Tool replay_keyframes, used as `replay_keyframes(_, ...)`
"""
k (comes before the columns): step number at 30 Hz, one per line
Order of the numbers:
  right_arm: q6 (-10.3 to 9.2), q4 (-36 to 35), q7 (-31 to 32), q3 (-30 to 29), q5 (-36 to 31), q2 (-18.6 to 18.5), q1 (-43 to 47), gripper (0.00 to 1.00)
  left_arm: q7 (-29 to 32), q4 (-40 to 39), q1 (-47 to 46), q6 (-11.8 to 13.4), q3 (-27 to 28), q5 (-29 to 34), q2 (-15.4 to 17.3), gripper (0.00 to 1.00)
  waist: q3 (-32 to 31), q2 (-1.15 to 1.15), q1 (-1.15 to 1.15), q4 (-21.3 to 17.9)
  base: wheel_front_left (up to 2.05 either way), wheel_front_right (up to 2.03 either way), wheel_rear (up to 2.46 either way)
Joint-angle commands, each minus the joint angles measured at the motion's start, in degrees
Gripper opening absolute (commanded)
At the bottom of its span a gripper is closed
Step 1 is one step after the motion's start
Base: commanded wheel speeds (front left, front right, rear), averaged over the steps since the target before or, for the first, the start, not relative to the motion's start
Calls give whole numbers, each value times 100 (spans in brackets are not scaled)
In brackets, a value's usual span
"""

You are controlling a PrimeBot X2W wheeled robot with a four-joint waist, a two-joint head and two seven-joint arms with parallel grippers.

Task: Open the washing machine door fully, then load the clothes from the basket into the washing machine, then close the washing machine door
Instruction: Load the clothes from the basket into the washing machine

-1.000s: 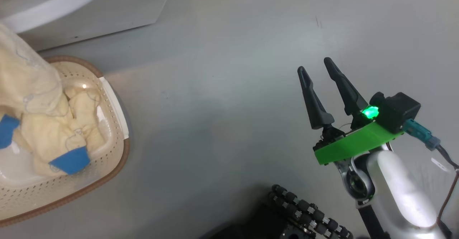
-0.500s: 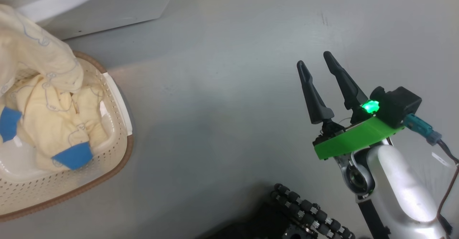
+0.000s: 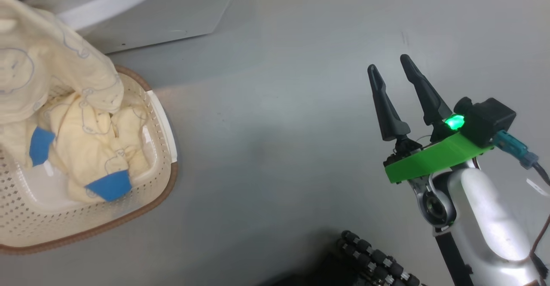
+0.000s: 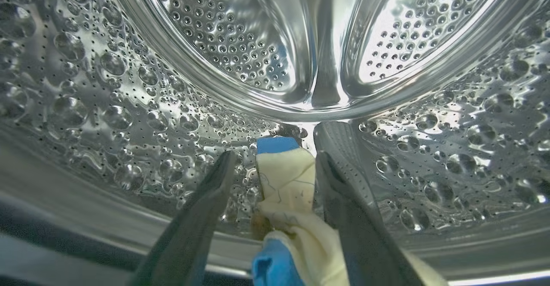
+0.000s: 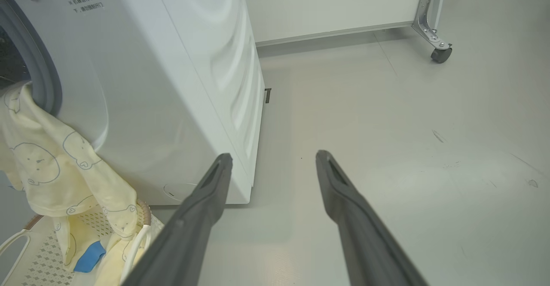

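Jaws of the left gripper (image 4: pixel 277 144) are held parted about the clothes (image 4: pixel 285 174) inside the washing machine (image 5: pixel 180 84); cloth trailing to the basket (image 3: pixel 86 226) should be drawn in.

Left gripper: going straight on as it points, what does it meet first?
The left gripper would likely push the garment between its fingers, then the drum wall close beyond; depth unclear.

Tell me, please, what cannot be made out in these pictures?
Head view: the left side of the basket, cut off by the frame edge.
Left wrist view: whether the clothes are pinched low down between the parted jaws of the left gripper; the bottom edge cuts that off.
Right wrist view: the printed label on the washing machine, too small to read; its opening, cut off at the left edge.
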Motion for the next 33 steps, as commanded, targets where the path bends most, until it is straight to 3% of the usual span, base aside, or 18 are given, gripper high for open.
replay_keyframes(1,21,-118,-54,-1,-48,-51,83,100,-136,-205,49,43,121,-50,188,100,-82,0,0,92,0,0,0)
replay_keyframes(15,21,-23,-54,-323,-338,-51,183,100,-573,-1347,1752,633,303,-228,-143,100,-538,0,0,471,0,0,0)
replay_keyframes(27,21,127,-55,-604,-731,-51,327,100,-595,-3880,4256,1659,635,-42,-459,100,-1111,0,0,928,0,0,0)
replay_keyframes(33,21,293,-55,-695,-911,-51,420,100,-595,-4686,5285,2053,560,62,-660,100,-1456,0,0,1176,0,0,0)
